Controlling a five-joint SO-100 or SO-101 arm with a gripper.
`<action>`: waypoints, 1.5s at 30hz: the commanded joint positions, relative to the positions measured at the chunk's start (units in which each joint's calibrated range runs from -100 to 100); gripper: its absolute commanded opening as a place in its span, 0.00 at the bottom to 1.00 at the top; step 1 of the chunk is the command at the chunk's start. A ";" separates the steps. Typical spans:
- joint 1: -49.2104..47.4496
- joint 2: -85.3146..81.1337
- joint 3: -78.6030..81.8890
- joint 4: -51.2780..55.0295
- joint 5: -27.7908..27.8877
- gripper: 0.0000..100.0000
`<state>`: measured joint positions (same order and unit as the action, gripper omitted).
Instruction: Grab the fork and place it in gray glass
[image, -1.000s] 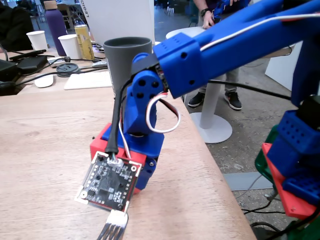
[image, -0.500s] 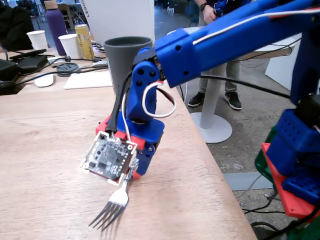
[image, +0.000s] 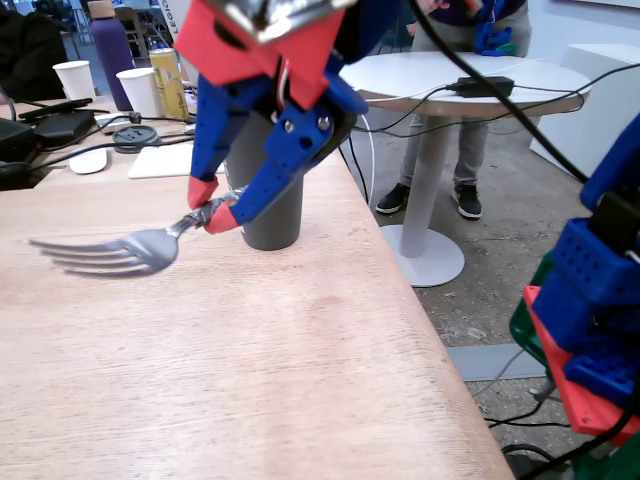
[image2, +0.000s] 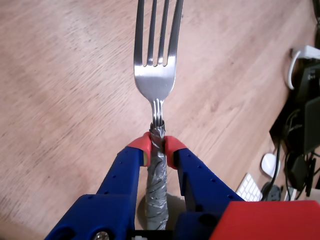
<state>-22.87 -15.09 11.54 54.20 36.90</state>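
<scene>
Gripper red tips clamped on the fork right at the top of its handle, just below the neck. Fork is off the table, roughly horizontal in the fixed view, tines pointing left there. Four silver tines, gray-white marbled handle running back between the blue fingers. Tine ends cut off at the top of the wrist view; handle end hidden. Gray glass stands just behind the gripper, upper part covered by the arm.
</scene>
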 joint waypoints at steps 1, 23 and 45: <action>-0.48 -4.29 -0.55 -1.00 -4.59 0.00; -0.81 -7.38 9.36 -1.17 -28.03 0.00; 1.22 -31.57 26.92 -41.23 -30.92 0.00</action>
<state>-22.50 -43.28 39.68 18.43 5.69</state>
